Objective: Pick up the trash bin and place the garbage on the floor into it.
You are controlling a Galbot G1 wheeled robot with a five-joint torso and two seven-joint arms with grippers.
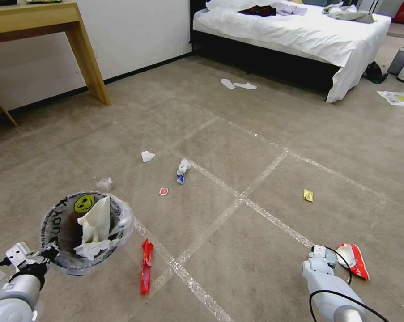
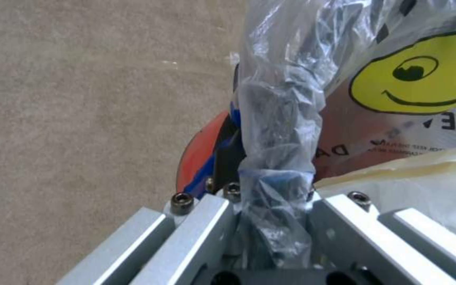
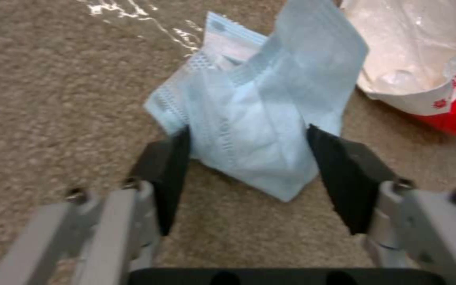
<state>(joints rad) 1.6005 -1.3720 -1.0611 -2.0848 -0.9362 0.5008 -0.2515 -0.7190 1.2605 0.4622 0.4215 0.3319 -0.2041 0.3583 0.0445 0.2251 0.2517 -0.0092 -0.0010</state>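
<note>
Trash bin (image 1: 86,230) held near left; mask (image 3: 254,118) near right.
Left claw (image 2: 273,215) clamped on the bin's lined rim. Right claw (image 3: 249,178) spread wide, black pads (image 3: 167,174) flanking the light-blue mask on the floor (image 1: 237,147), beside a red-white wrapper (image 1: 355,259).

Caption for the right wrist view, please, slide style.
Right end effector open, black pads straddling a light-blue mask on the carpet, red-and-white wrapper beside it.

Yellow smiley printed (image 2: 423,75) on trash bin's liner; light-blue mask (image 3: 254,114)
</note>
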